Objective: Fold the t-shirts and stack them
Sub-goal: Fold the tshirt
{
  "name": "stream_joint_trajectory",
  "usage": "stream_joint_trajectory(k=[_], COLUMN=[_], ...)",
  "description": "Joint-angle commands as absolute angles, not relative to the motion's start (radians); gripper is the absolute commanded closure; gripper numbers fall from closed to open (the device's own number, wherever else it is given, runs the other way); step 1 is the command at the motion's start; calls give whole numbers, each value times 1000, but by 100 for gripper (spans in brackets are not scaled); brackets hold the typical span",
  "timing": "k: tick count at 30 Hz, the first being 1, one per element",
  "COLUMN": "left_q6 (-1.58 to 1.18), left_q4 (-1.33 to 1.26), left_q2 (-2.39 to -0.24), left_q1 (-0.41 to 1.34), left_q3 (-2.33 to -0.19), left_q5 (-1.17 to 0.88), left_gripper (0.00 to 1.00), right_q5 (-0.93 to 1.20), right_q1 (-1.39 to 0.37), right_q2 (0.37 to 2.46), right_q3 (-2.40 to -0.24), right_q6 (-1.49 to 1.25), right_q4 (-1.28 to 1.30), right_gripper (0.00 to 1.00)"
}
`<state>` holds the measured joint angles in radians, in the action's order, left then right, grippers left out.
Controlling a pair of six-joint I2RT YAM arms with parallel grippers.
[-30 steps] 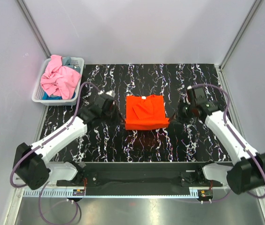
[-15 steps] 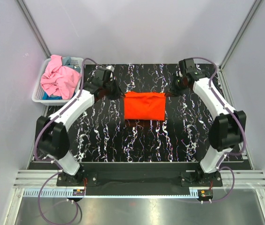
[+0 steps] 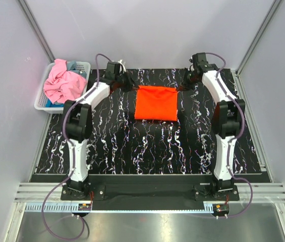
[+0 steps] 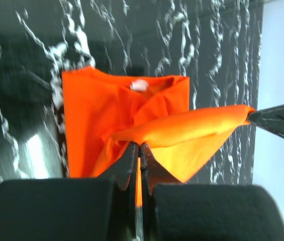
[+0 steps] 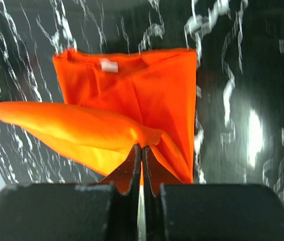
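A bright orange t-shirt (image 3: 156,103) lies partly folded on the black marbled table, toward the far middle. My left gripper (image 3: 131,86) is shut on its far left corner, and the wrist view shows orange cloth (image 4: 182,131) pinched between the closed jaws and lifted. My right gripper (image 3: 182,86) is shut on the far right corner, with a raised fold of the orange cloth (image 5: 81,125) in its jaws. Between both grips the held edge is stretched taut above the flat part of the shirt (image 5: 147,80). A pink t-shirt (image 3: 62,83) sits crumpled in the white basket (image 3: 40,103), with blue-grey cloth (image 3: 71,66) behind it.
The basket stands on the table's far left corner. Grey walls close in on the left, right and back. Both arms reach far across the table, their bases at the near edge (image 3: 147,182).
Both grippers have carried the shirt's near edge away from the arm bases to the far side, folding the shirt over itself. The arms have stretched out along the table's sides.
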<state>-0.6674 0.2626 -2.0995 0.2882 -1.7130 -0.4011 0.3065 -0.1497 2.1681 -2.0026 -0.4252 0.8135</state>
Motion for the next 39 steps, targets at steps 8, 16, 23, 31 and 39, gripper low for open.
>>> stream_joint_trajectory(k=[8,16,23,31,39], left_q6=[-681,-598,-500,-479,-468], left_q4=[77,43,136,189,201], left_q2=[-2467,-2286,-2270,-2407,-2537], left_q1=[235,222,235,239,241], left_q3=[-2163,-1918,-1819,-1920,-2080], left_q5=[-515,-450,-446,-506,-537], left_gripper=[53,49,49,49,49], right_q5=[409,529,787,819,821], right_q1=[-74,-8,-6,-6,-6], right_q2=[2502,2450,2456,2558,2660], right_q3=[-2309,-2271,-2181,-2229,-2299], right_q6=[-463,-367,-219,-245,-331], right_q4=[678,664,650,606,497], right_gripper=[48,34,33,34,50])
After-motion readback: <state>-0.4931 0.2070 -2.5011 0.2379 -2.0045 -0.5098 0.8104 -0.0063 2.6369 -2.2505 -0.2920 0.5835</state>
